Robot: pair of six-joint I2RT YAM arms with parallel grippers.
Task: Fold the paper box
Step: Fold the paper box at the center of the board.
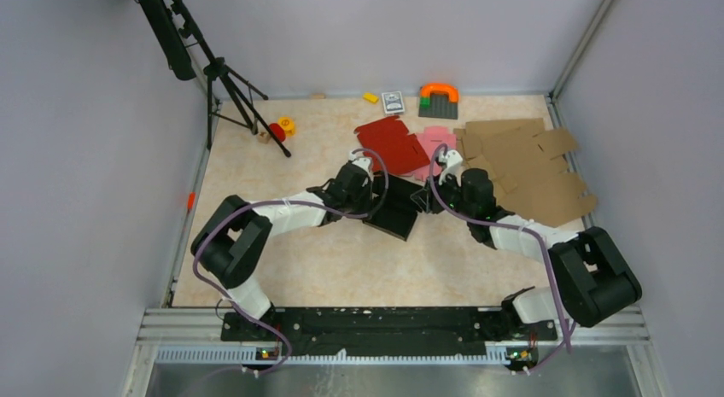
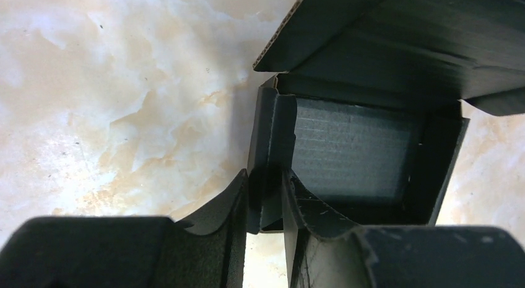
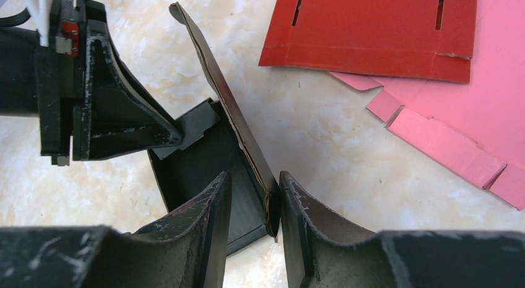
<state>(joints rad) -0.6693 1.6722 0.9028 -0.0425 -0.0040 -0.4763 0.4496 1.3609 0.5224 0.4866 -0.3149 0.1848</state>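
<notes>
The black paper box (image 1: 394, 216) lies mid-table, partly folded, with side walls standing. In the left wrist view my left gripper (image 2: 266, 183) is shut on a doubled-over side wall of the paper box (image 2: 353, 152), with a finger pressed to each face of that wall. My right gripper (image 3: 255, 189) straddles the raised lid of the box (image 3: 238, 124). That lid leans against the right finger (image 3: 297, 207), and a gap separates it from the other finger. From above, the left gripper (image 1: 373, 192) and right gripper (image 1: 431, 196) are at opposite sides of the box.
A red blank (image 1: 391, 145) and a pink blank (image 1: 435, 145) lie just behind the box. Brown cardboard blanks (image 1: 529, 171) are spread at the back right. A tripod (image 1: 226, 81) stands at the back left. Small toys (image 1: 439, 94) line the back wall.
</notes>
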